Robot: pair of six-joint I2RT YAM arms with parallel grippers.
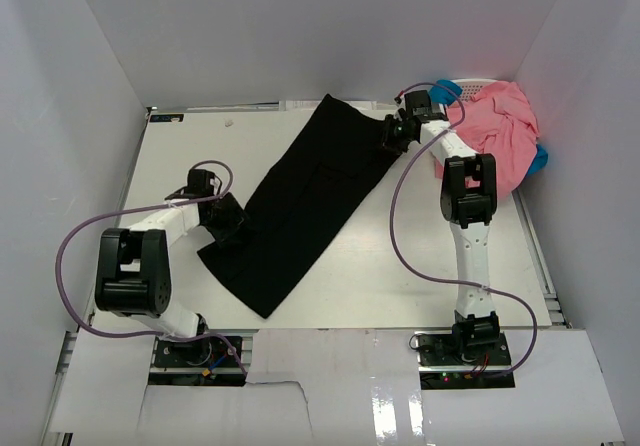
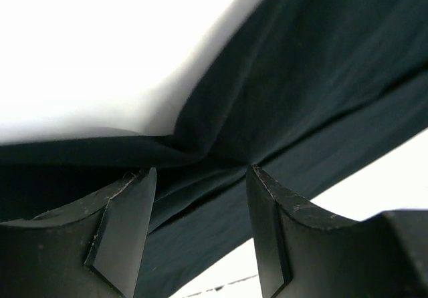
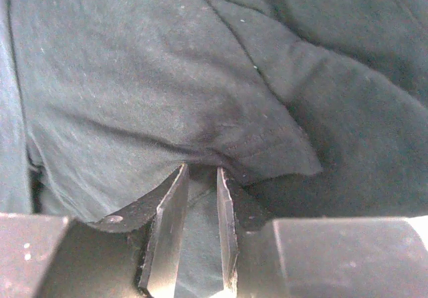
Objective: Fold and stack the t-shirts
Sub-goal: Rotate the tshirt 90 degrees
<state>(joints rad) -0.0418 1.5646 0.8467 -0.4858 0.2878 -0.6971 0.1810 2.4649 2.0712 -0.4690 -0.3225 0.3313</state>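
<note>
The black t-shirt [image 1: 300,206] lies as a half-folded diagonal strip on the table [image 1: 420,266], the right gripper opening at its far end, the left gripper [image 1: 226,218] gaping at its near edge, while the pink t-shirts [image 1: 495,131] are heaped unfolded far right.

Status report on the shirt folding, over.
Left gripper open at black t-shirt edge. Right gripper opening at its far corner. Pink t-shirts heaped far right, nothing blocking.
</note>
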